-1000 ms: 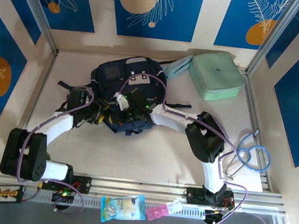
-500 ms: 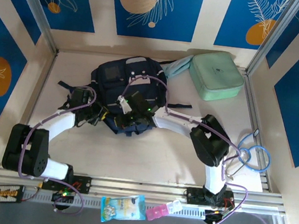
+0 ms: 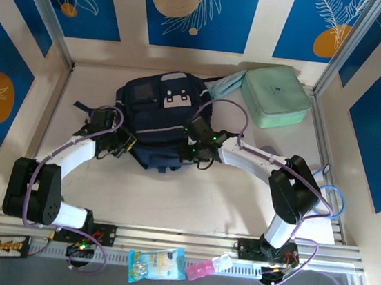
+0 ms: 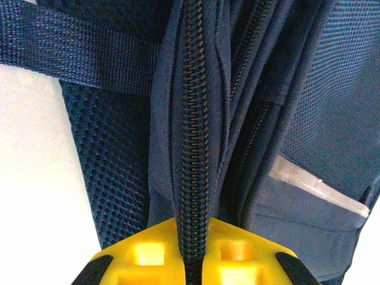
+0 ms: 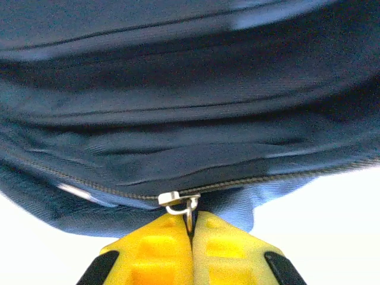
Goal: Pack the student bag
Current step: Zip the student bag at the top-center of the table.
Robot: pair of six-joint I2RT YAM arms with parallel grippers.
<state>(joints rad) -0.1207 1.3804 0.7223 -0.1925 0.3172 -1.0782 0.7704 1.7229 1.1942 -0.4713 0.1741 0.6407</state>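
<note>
The student bag (image 3: 156,114) lies on the surface (image 3: 191,191) just left of the mint case (image 3: 276,96), which is still outside it. The left hand (image 4: 190,264) grips the zip seam (image 4: 193,119). The right hand (image 5: 191,237) pinches the zip pull (image 5: 181,202). Packing looks barely begun.

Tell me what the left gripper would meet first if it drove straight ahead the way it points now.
The left gripper is shut on the zipper seam of the student bag, so it would likely press straight into that bag's folded fabric.
</note>
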